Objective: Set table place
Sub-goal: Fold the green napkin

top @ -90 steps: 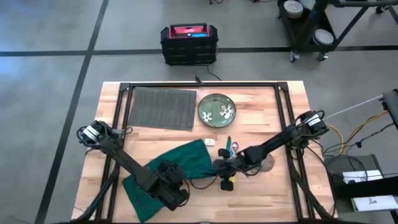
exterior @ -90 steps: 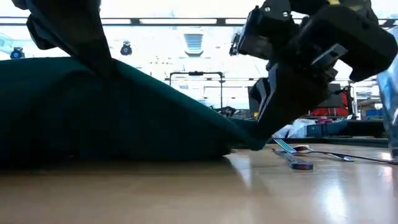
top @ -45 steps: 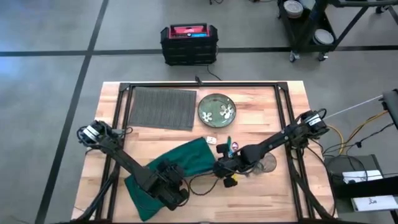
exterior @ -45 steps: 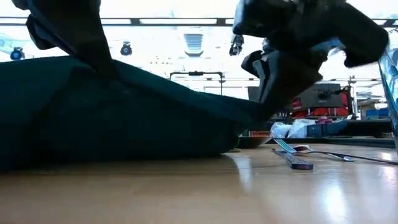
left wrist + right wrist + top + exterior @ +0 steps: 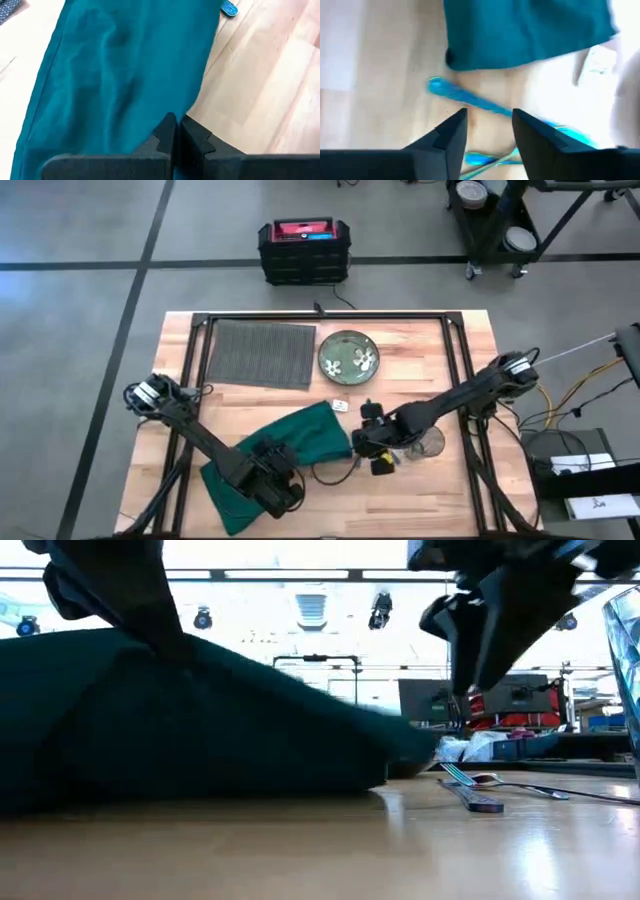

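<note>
Wooden surface (image 5: 270, 395), black frame rail running round it. Grey ribbed placemat (image 5: 262, 353) lies flat at the far side, left of centre, nothing on it. Green plate (image 5: 348, 356) with white flower shapes sits just beside the placemat's right edge, not on it.

Dark green napkin (image 5: 285, 452) is rumpled on the near-left part of the surface, well apart from the placemat. In the low view it is a big mound filling the left half of the picture.

Left gripper (image 5: 174, 145) is down at the napkin's near end; jaws together, clamped on the cloth edge per the left wrist view.

Right gripper (image 5: 488, 132) is above the bare wood just right of the napkin's right corner; jaws apart, nothing between them. The right wrist view shows blue-handled cutlery (image 5: 470, 97) lying under them. The low view shows the same cutlery, a fork and spoon (image 5: 492, 781), flat on the wood right of the napkin.

Clear glass (image 5: 431, 442) stands just right of the right gripper. Small white card (image 5: 339, 407) lies between napkin and plate.
</note>
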Controlling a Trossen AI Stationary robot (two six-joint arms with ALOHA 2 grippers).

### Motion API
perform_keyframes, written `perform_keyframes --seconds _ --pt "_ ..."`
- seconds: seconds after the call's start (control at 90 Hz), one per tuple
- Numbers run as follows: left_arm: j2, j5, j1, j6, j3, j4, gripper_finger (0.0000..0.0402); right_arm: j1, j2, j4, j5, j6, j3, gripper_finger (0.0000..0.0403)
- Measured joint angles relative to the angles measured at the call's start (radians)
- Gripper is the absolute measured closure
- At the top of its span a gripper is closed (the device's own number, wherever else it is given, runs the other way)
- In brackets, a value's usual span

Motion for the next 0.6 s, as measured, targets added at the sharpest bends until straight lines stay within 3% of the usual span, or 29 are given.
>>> perform_keyframes --seconds 0.078,0.3,0.6 --pt "0.000 -0.002 0.000 0.001 0.000 0.000 0.0401 0.034 -0.001 0.062 -0.009 0.034 -0.050 0.0231" --pt "0.000 -0.006 0.000 0.004 0.000 0.007 0.0401 0.077 0.072 0.492 0.131 0.171 -0.186 0.0224" --pt "0.000 -0.006 0.000 0.004 0.000 0.013 0.0401 0.078 0.190 0.583 0.162 0.347 -0.185 0.0242"
